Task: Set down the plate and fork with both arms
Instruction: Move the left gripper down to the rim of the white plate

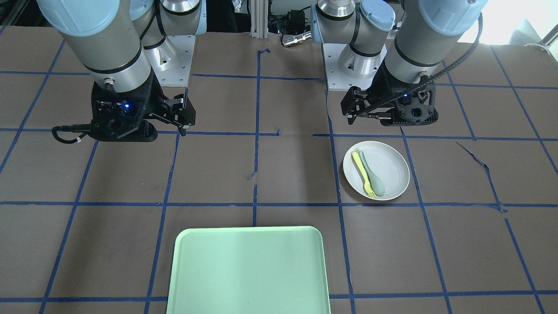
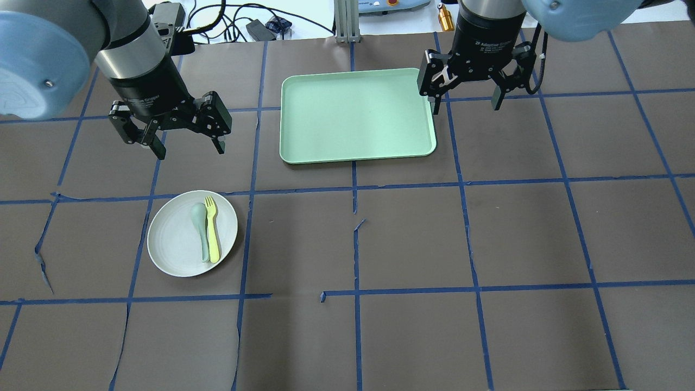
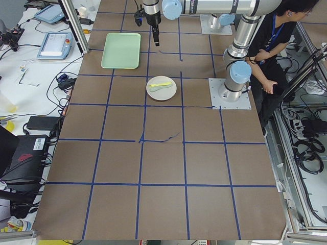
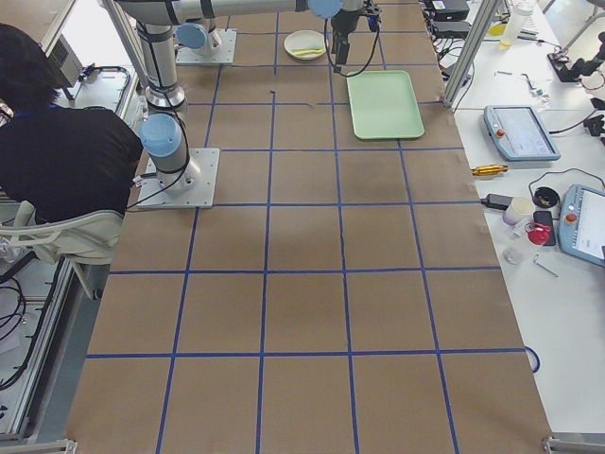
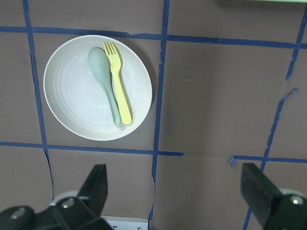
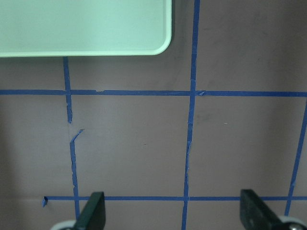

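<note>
- The round shallow white plate (image 2: 172,241) stands on the brown paper-covered table (image 2: 412,239) with its blue tape grid, in the half on the robot's left. It is nearer to the robot than the large rectangular mint-green tray (image 2: 355,117).
- The small pale-yellow plastic fork (image 2: 213,231) lies inside the plate. It is just beside the pale grey-green spoon (image 2: 200,228), on the side toward the middle of the table, and whether the two touch cannot be told.
- The long axis of the fork runs almost straight away from the robot. The tines point to the far side, toward the tray's row, and the handle end points back to the robot.
- The left gripper (image 2: 190,151) hangs above the table near the plate, with its fingers spread wide and nothing between them. In the left wrist view the plate is ahead and to one side of the gap, not under it.
- The line between the two left fingers goes across the fork's long axis, so a pinch on the slim handle would probably need little turning of the wrist.
- The right gripper (image 2: 466,106) is also spread wide and empty. It hangs beside the tray's corner on the robot's right, well apart from the plate.
- The left arm is therefore clearly the nearer one to both the plate and the fork, while the right arm would have to reach across the middle of the table.
- As the fork lies on the plate's inner side, it is the piece which faces the right arm.
</note>
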You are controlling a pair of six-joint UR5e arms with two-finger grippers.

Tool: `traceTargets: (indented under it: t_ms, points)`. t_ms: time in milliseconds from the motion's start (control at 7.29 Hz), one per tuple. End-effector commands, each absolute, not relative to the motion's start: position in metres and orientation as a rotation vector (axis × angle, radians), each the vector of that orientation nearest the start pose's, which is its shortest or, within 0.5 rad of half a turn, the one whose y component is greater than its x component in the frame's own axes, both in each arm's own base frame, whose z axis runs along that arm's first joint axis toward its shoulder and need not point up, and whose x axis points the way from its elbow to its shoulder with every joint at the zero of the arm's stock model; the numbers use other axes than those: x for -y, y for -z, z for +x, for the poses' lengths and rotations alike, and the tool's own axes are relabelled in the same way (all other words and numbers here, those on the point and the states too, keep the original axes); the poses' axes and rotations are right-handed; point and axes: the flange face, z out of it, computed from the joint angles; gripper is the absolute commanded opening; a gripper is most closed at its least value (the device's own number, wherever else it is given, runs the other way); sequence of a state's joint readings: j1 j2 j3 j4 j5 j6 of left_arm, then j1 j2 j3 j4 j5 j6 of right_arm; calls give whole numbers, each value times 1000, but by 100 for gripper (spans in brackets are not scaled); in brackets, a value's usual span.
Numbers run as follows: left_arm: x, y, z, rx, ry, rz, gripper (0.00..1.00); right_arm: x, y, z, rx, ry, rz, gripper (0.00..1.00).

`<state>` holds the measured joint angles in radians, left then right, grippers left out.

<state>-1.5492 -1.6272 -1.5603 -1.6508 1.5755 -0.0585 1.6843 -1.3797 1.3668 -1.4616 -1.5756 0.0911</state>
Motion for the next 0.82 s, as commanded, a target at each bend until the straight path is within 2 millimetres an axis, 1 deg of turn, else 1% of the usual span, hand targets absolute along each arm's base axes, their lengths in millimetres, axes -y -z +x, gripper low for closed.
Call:
traceTargets:
  t_ms: [0, 137, 275, 412, 549, 686]
  points:
    - [514, -434, -23, -3161, -257, -158, 100, 544, -473, 196, -3154, -156, -37, 100]
    - [519, -398, 28, -3172, -239, -193, 98, 546, -469, 196, -3152, -165, -39, 100]
    - [515, -359, 64, -3183, -209, -187, 99, 547, -467, 196, -3153, -170, -54, 100]
    - [505, -311, 90, -3194, -195, -154, 100, 548, -467, 196, -3157, -160, -61, 100]
    - [498, -270, 93, -3229, -192, -139, 100, 549, -465, 195, -3162, -167, -62, 100]
    - [494, -246, 90, -3270, -235, -149, 100, 549, -465, 195, -3162, -167, -62, 100]
